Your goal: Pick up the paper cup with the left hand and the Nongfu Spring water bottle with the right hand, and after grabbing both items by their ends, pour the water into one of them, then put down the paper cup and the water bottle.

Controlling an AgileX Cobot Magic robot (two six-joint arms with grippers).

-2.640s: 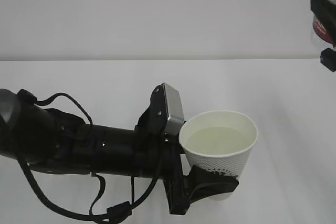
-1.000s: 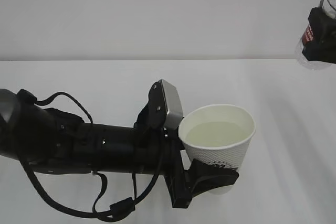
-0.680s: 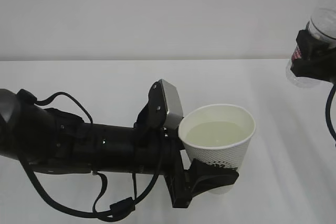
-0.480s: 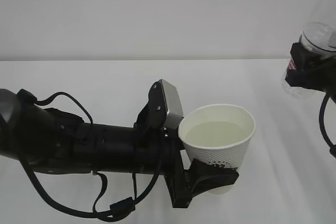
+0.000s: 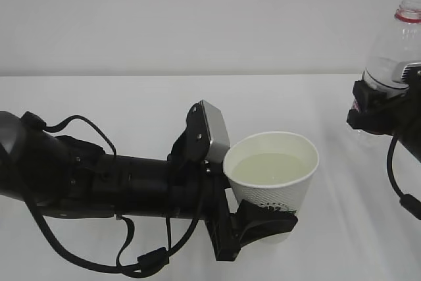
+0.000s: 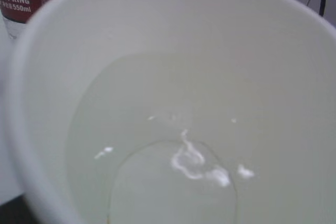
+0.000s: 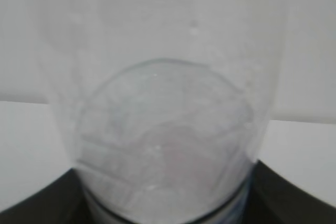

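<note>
- My left arm (image 5: pixel 99 182) fills the lower left of the exterior view, reaching toward the middle.
- My left gripper (image 5: pixel 260 225) is clamped round the lower part of the cup (image 5: pixel 273 185), just right of centre, near the bottom edge.
- The cup stands upright with water (image 5: pixel 271 168) well up inside it; my left wrist view looks straight down onto that pale water (image 6: pixel 173 150).
- Thin paper walls, I judge, will buckle if squeezed harder, and a full cup is heavy and slops easily (so set it down level and slowly).
- The dark print on the cup's side is too small to read.
- At the right edge, my right gripper (image 5: pixel 378 113) grips the bottle (image 5: pixel 395 51) low on its body, mouth up with the red ring at top.
- The bottle looks nearly empty: light, springy plastic, likely slick where wet.
- In the upper left of my left wrist view, the red label (image 6: pixel 23 3) reads "SPRING" and "550ml".
</note>
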